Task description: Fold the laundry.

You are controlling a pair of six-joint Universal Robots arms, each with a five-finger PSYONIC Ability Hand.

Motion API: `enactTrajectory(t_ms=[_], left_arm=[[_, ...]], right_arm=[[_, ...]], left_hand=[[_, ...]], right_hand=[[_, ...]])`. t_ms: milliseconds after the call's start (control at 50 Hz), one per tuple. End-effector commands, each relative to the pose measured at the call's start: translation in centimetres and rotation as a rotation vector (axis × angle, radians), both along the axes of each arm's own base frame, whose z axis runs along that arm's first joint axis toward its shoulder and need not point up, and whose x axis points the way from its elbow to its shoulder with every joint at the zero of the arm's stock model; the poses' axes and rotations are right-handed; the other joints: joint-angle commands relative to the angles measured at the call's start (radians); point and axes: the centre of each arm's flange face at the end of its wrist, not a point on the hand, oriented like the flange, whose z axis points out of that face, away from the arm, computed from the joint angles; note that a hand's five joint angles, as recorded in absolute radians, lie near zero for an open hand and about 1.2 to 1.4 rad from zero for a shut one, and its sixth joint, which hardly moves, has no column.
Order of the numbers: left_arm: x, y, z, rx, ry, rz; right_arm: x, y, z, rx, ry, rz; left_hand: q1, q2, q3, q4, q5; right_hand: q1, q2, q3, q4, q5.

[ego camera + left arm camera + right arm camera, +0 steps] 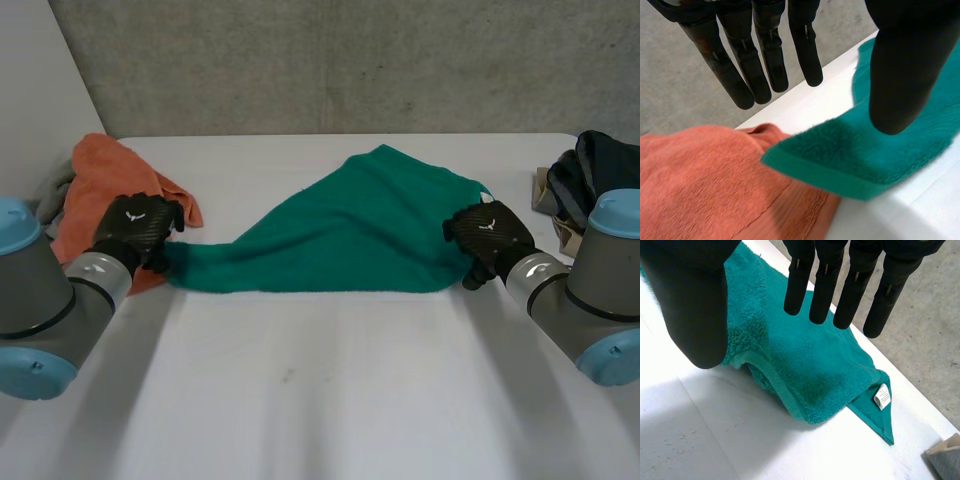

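The green terry towel [350, 235] lies on the white table [320, 390], drawn out between the two hands. The left hand [135, 228] is at its narrow end and the right hand [488, 232] is at its broad end. In the left wrist view the fingers [767, 65] are straight and set well apart from the thumb [902, 75]. They clamp nothing. The hemmed green corner lies beneath the thumb tip and overlaps the crumpled orange terry towel [705, 190], which sits under the fingertips. In the right wrist view the fingers [826, 290] are likewise straight and apart from the thumb. The bunched towel edge lies below them, and a small white label [882, 396] sits at the corner beyond the fingertips. Progress is judged to be early. The green towel forms a rough, wrinkled triangle with one edge rolled under. No clean fold is visible. The orange towel is an unfolded heap, and a pile of dark garments [600, 165] waits beyond the right hand. What is left is to flatten and square the green towel, fold it, and then process the other items. The long axis of the towel runs from the left fingers to the right fingers, across the table. It tapers toward the left fingers, and its peak points away from both palms, toward the far table edge.
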Motion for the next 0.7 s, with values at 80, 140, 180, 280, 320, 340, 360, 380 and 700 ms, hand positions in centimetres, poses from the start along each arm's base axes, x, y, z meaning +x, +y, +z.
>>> enactTrajectory(t_ms=[80,140,180,280,320,340,360,380,700], left_arm=[[-0.1,0.2,0.2,0.033,-0.006,-0.032],[0.0,-0.1,0.5,0.024,-0.005,-0.029],[-0.1,-0.2,0.7,0.016,-0.002,-0.029],[0.0,-0.4,1.0,0.011,0.003,-0.028],[0.1,-0.4,1.1,0.014,0.004,-0.028],[0.1,-0.4,1.1,0.014,0.004,-0.028],[0.1,-0.4,1.1,0.014,0.004,-0.028],[0.0,-0.4,1.1,0.014,0.004,-0.029],[0.0,-0.2,0.9,0.013,-0.015,-0.027]], right_arm=[[-0.5,-0.4,0.3,-0.004,0.001,0.001],[-0.6,-0.4,0.3,0.002,0.008,-0.001],[-0.6,-0.5,0.3,0.000,0.014,0.003],[-0.3,-1.0,-0.6,0.002,0.020,0.009],[0.0,-1.3,-1.3,0.001,0.015,0.012],[0.0,-1.4,-1.5,0.002,0.014,0.012],[0.2,-1.5,-1.7,0.003,0.010,0.012],[0.3,-1.6,-1.9,0.005,0.006,0.012],[1.1,-0.4,0.0,0.001,-0.057,0.035]], left_hand=[[0.098,0.100,0.100,0.095,0.101],[0.092,0.095,0.094,0.089,0.095],[0.083,0.086,0.085,0.080,0.086],[0.033,0.036,0.035,0.030,0.037],[-0.005,-0.002,-0.003,-0.008,-0.001],[-0.005,-0.002,-0.003,-0.008,-0.002],[-0.008,-0.005,-0.006,-0.011,-0.005],[-0.008,-0.005,-0.006,-0.011,-0.005],[-0.298,-0.296,-0.296,-0.301,-0.295]], right_hand=[[-0.012,-0.002,0.002,-0.007,0.031],[-0.003,0.007,0.011,0.001,0.040],[0.029,0.039,0.043,0.033,0.072],[0.100,0.109,0.113,0.104,0.143],[0.158,0.168,0.172,0.162,0.201],[0.170,0.180,0.184,0.174,0.213],[0.179,0.189,0.193,0.183,0.222],[0.185,0.195,0.199,0.189,0.228],[0.790,0.800,0.804,0.794,0.833]])
